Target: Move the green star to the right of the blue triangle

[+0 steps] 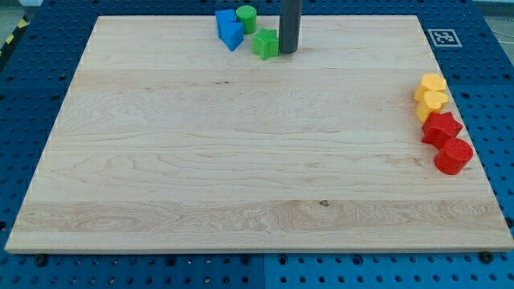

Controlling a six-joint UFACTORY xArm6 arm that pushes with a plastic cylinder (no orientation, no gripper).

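The tip (pixel 288 51), a bare rod with no jaws to open or close, touches the star's (pixel 265 43) right side, the star already lying just right of the triangle (pixel 232 35).

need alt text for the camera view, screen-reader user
My tip rests beside the green star, on its right, near the wooden board's top edge; the blue triangle, blue cube and green cylinder cluster left. Yellow and red blocks sit at the right edge.
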